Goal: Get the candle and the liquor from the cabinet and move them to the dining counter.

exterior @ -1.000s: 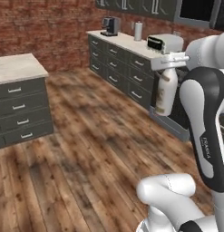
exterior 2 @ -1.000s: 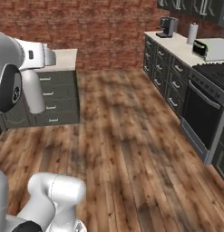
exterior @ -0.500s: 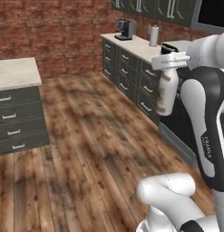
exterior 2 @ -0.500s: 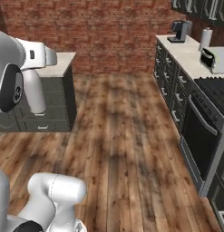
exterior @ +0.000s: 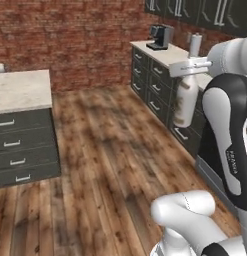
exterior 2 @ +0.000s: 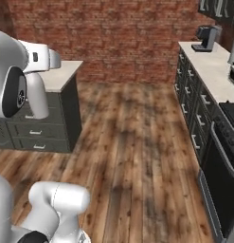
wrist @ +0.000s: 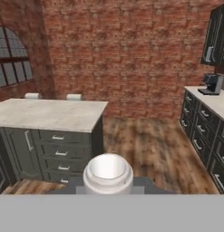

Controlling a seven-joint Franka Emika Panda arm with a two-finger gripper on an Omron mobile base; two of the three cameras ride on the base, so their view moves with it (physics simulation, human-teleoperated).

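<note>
Since the earlier pictures, the whole scene is being shifted across both base views, so the cameras have been carried round with the base; the coffee machine is now being seen further right and nearer, and the dining counter is being shown larger at the left of the left base view. Relative to the arm, the liquor is being kept in the same place.

At the gripper the jaws are being held clamped on the neck of the liquor, with the pale bottle hanging upright below the hand and clear of the wooden floor. In the hand view the bottle's round white mouth is being looked down upon, right at the bottom of the picture between the finger tips.

Behind the bottle, in the left base view, a run of dark grey base cupboards is being seen along the right wall. Across the open floor, well apart from the bottle, the dining counter is being shown with its beige stone top and drawer fronts. A red brick wall is being seen at the back.
</note>
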